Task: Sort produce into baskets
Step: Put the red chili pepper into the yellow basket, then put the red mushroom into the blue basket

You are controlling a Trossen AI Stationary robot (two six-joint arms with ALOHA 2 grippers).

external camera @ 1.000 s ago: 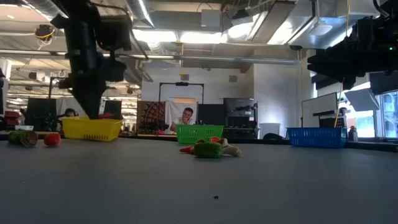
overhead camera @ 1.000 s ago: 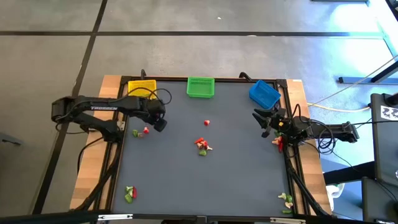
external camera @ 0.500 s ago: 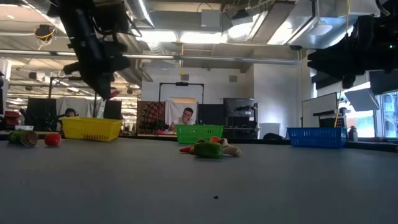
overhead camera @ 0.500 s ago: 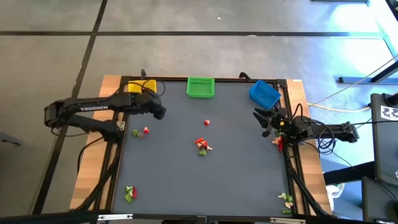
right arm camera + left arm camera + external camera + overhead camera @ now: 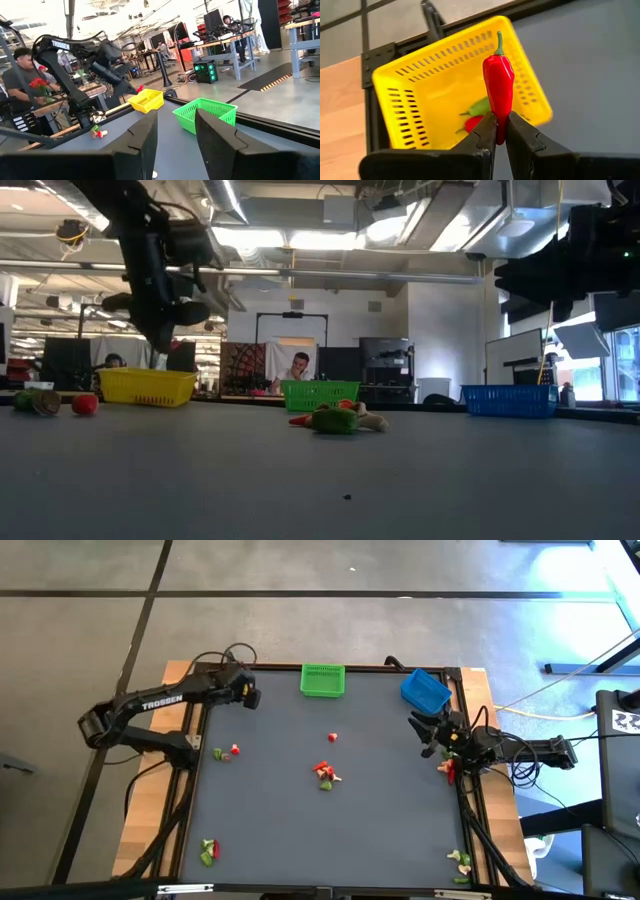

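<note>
Grey tabletop (image 5: 330, 830), workshop beyond: I hold a red chili pepper (image 5: 498, 85) above the yellow basket (image 5: 415, 95).

My left gripper (image 5: 500, 131) is clamped on the pepper's pointed lower tip, stem up, directly over the basket at the table's far left corner, where a green piece and a red piece already lie. My right gripper (image 5: 174, 131) waits part-open and empty near the blue basket (image 5: 425, 690). The green basket (image 5: 322, 679) sits between the two, and loose produce lies mid-table (image 5: 325, 773). The pepper looks like light, stiff, glossy plastic; I judge it slippery at this thin tip, so a pinch nearer the thick middle would be surer. Dropped from here, it should land without harm.
</note>
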